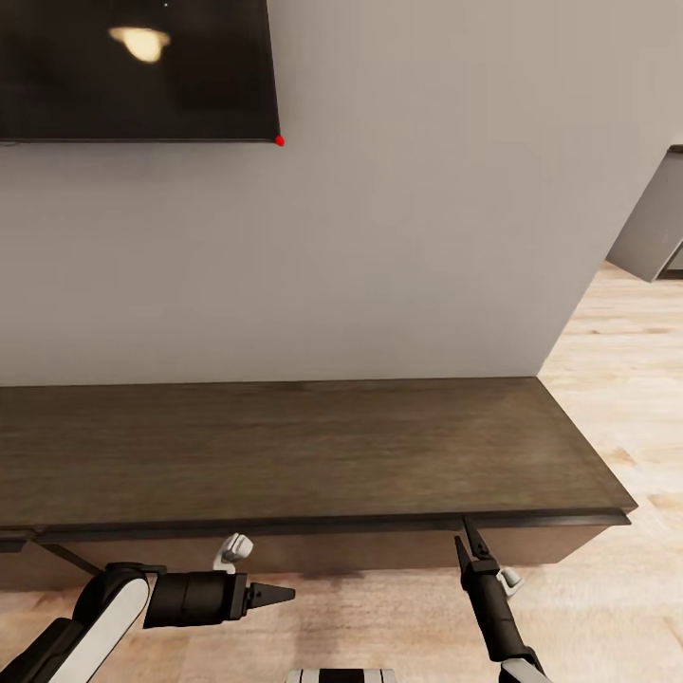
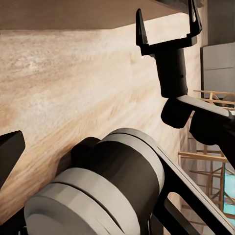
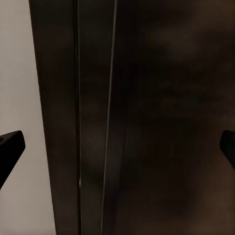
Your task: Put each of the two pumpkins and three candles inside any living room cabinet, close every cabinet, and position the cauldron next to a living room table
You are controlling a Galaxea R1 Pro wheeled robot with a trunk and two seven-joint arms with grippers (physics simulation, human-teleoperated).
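Note:
The cabinet (image 1: pixel 304 455), a long low dark-brown wood unit, stands against the wall with nothing on its top. My right gripper (image 1: pixel 466 539) points up at the front lip near the cabinet's right end, open and empty. Its spread fingers (image 2: pixel 140 29) show in the left wrist view, and the dark cabinet front (image 3: pixel 161 117) lies close between them in the right wrist view. My left gripper (image 1: pixel 280 595) hovers low in front of the drawer fronts, pointing right, open and holding nothing. The pumpkins, candles, cauldron and table are out of view.
A black wall screen (image 1: pixel 133 66) hangs above the cabinet's left part. Pale wood floor (image 1: pixel 617 398) runs past the cabinet's right end toward a grey kitchen unit (image 1: pixel 655 228). The underside of the cabinet (image 2: pixel 73 12) hangs over the floor.

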